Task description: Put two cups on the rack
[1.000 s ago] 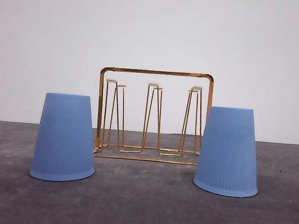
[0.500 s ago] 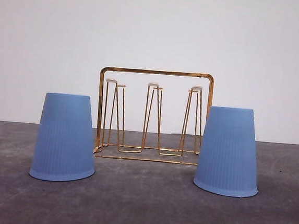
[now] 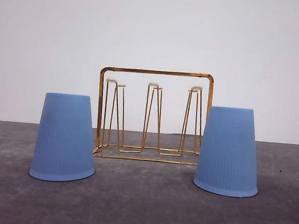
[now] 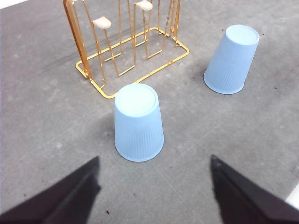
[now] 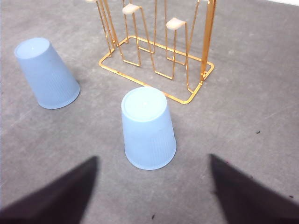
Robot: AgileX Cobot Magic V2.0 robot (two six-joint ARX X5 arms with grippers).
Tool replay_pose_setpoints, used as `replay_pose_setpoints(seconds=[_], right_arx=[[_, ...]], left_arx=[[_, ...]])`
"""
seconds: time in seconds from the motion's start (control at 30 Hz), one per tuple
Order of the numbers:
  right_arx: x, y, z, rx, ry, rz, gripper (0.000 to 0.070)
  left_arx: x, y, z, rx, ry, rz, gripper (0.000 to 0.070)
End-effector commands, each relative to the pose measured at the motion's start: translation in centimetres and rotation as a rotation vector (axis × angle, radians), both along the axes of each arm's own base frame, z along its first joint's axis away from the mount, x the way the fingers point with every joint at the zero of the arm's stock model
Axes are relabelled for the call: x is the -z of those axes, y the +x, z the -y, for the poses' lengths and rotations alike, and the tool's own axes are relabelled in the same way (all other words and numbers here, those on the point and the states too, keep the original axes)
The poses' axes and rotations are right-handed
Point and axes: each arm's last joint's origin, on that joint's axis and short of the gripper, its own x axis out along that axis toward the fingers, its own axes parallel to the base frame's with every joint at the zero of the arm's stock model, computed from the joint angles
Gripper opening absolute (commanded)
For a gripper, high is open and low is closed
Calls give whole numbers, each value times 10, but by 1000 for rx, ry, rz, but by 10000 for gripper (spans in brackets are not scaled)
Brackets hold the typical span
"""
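Observation:
Two light-blue ribbed cups stand upside down on the grey table, the left cup (image 3: 64,138) and the right cup (image 3: 228,152). Between them, a little further back, stands the gold wire rack (image 3: 157,71) with bare white-tipped prongs. In the left wrist view my left gripper (image 4: 154,162) is open well back from and above the left cup (image 4: 138,123), with the rack (image 4: 75,32) and the right cup (image 4: 231,59) beyond. In the right wrist view my right gripper (image 5: 153,159) is open in front of the right cup (image 5: 148,129), with the rack (image 5: 208,37) and the left cup (image 5: 46,74) behind it.
The grey table (image 3: 141,205) runs back to a plain white wall (image 3: 157,29). Bare surface lies in front of both cups and between each cup and the rack.

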Motion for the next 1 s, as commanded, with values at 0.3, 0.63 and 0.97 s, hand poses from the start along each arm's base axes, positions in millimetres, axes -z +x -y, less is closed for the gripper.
replay_pose_setpoints(seconds=[0.3, 0.63, 0.97], right_arx=[[-4, 1, -1, -11, 0, 37, 552], [-8, 3, -1, -11, 9, 74, 552], [-8, 3, -1, -7, 7, 75, 552]], left_arx=[[2, 50, 25, 28, -26, -61, 517], [32, 115, 67, 34, -21, -94, 590], [78, 147, 90, 40, 50, -223, 602]])
